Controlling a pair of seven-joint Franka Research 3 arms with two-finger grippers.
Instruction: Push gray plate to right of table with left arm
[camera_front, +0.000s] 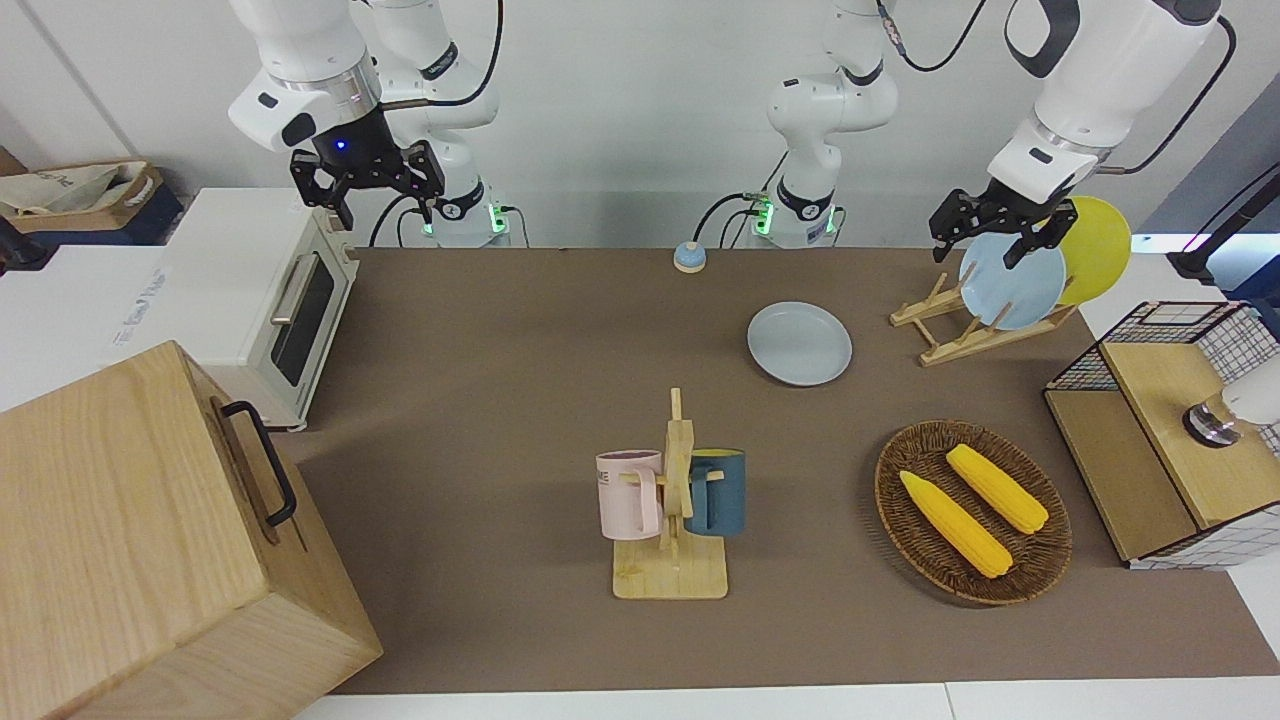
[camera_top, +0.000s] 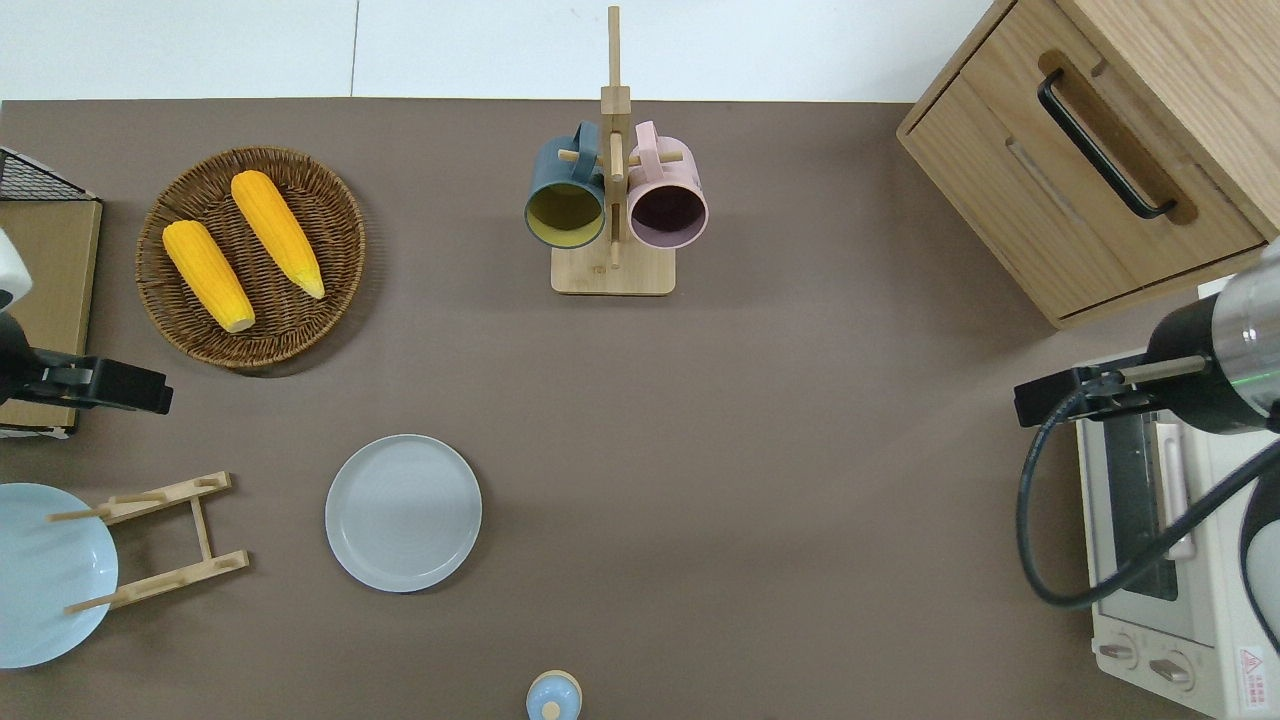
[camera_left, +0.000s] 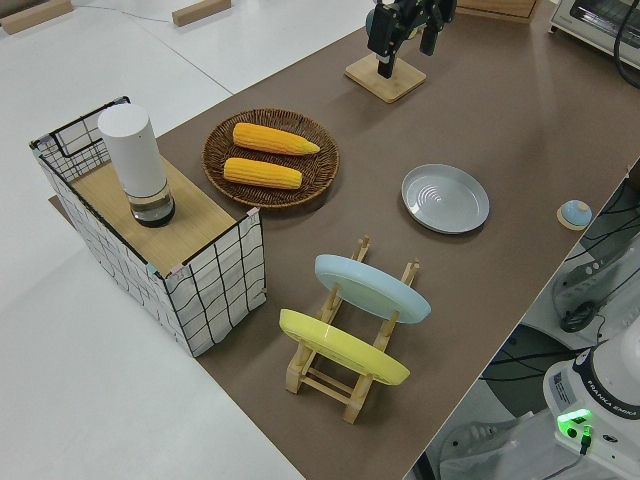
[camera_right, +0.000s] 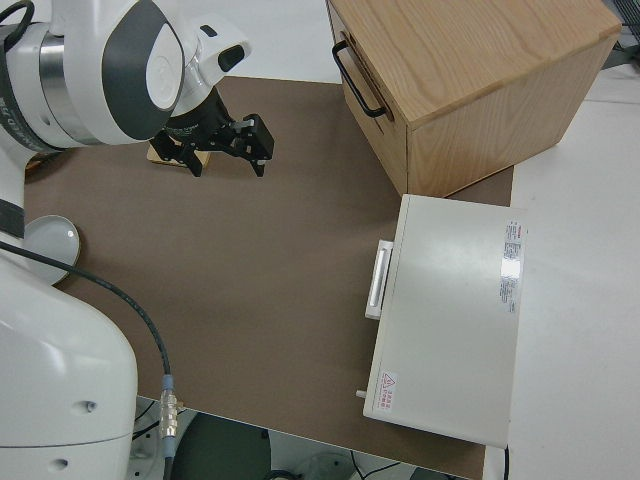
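Note:
The gray plate (camera_front: 800, 343) lies flat on the brown table (camera_front: 500, 400), toward the left arm's end and fairly near the robots. It also shows in the overhead view (camera_top: 403, 512), the left side view (camera_left: 446, 198) and at the edge of the right side view (camera_right: 45, 240). My left gripper (camera_front: 985, 240) (camera_top: 130, 388) is open and empty, up in the air over the table's end between the corn basket and the plate rack, well apart from the plate. It also shows in the left side view (camera_left: 405, 40). My right gripper (camera_front: 385, 205) is open and parked.
A wooden rack (camera_front: 960, 330) holds a light-blue plate (camera_front: 1010, 280) and a yellow plate (camera_front: 1100, 245). A wicker basket (camera_front: 975, 510) holds two corn cobs. A mug stand (camera_front: 675, 500), toaster oven (camera_front: 290, 310), wooden cabinet (camera_front: 150, 540), wire crate (camera_front: 1180, 420) and small blue knob (camera_front: 689, 258) stand around.

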